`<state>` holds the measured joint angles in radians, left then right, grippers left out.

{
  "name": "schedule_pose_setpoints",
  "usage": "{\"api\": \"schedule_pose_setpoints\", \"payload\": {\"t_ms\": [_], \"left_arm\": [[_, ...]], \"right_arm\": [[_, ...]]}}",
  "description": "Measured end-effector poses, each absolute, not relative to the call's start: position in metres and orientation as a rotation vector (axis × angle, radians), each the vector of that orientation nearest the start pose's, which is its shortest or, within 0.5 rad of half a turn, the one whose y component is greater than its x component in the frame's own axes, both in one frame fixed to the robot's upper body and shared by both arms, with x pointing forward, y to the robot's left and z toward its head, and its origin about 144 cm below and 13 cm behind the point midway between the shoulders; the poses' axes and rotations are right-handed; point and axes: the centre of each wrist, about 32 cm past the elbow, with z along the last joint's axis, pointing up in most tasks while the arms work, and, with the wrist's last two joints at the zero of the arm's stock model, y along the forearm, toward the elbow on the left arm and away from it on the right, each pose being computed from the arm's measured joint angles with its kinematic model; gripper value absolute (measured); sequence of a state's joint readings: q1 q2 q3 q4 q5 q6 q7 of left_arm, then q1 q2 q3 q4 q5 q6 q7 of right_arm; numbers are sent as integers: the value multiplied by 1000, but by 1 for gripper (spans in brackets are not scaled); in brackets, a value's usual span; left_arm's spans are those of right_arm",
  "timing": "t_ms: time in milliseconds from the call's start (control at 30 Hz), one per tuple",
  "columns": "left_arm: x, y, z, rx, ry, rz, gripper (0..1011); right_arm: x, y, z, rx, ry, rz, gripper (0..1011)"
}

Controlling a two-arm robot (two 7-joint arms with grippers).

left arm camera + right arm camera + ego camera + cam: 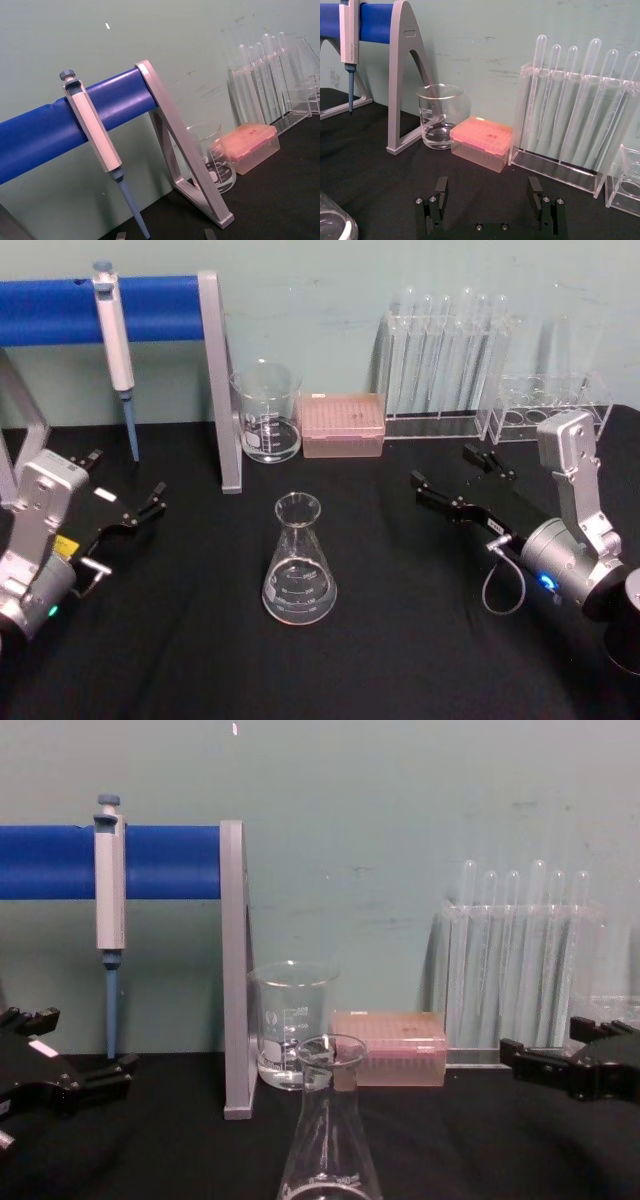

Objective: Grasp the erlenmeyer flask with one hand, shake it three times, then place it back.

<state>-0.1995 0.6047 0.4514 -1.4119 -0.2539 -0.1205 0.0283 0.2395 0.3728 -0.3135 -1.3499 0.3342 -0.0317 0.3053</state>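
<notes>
erlenmeyer flask (299,562) upright between both wide-open, empty hands, left (125,493) and right (455,472); beaker (267,412) behind

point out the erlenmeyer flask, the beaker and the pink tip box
erlenmeyer flask (299,580), head view, on the wide conical body.
beaker (267,412), head view, on the glass side wall.
pink tip box (481,143), right wrist view, on its pink front side.
</notes>
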Motion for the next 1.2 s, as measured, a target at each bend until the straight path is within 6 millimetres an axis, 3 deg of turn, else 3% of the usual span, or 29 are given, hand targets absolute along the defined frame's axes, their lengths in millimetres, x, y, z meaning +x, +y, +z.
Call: {"api": "schedule_pose_setpoints", "payload": {"t_ms": [1200], "left_arm": [[489, 310, 1140, 304, -285, 1248, 1001]], "right_arm": [[515, -270, 1145, -107, -22, -1057, 1002]]}}
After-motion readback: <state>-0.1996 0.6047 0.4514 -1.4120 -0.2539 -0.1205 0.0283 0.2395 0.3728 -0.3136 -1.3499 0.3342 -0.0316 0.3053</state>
